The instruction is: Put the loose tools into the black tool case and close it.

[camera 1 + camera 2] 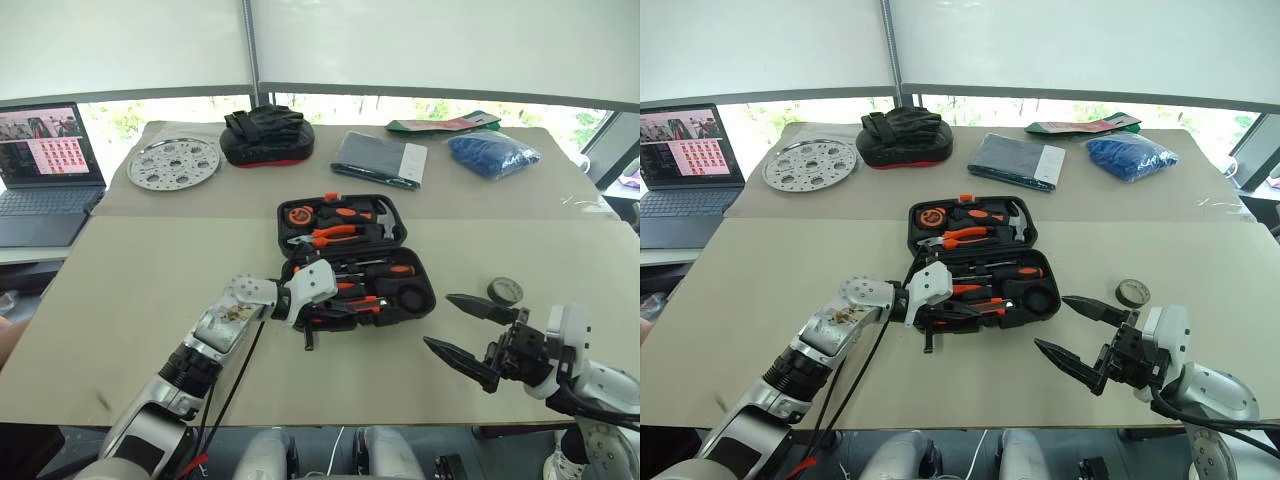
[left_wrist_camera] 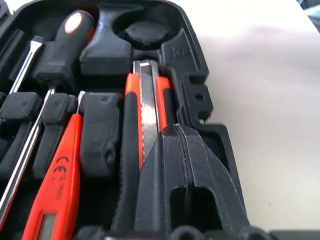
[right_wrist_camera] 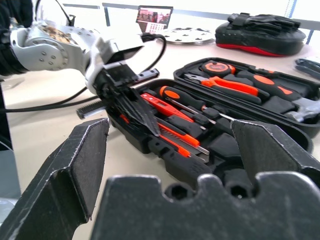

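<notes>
**Black case open at centre frame, tape roll still loose**

Black hard-plastic hinged tool case [image 1: 345, 262] lies open mid-table in the head views, lid half towards the top of the frame. The near half holds an orange-and-black utility knife [image 2: 145, 107], a slim orange tester pen [image 2: 57, 185] and screwdrivers [image 1: 375, 270]. A small dark tape roll [image 1: 505, 291] sits on the table at right, well apart from the case.

Handling, as judgement: the roll looks light and rigid, best pinched across its rim; the knife is stiff, its smooth body likely slippery. The lid seems light and stiff, best pushed at its far edge.

Left gripper [image 1: 310, 325] reaches in from lower left, angled down over the case's near-left edge, fingers [image 2: 185, 170] clenched together over the knife slot, apparently on nothing. Right gripper [image 1: 468, 335] hovers level at lower right, fingers spread wide and empty, near the roll.
</notes>
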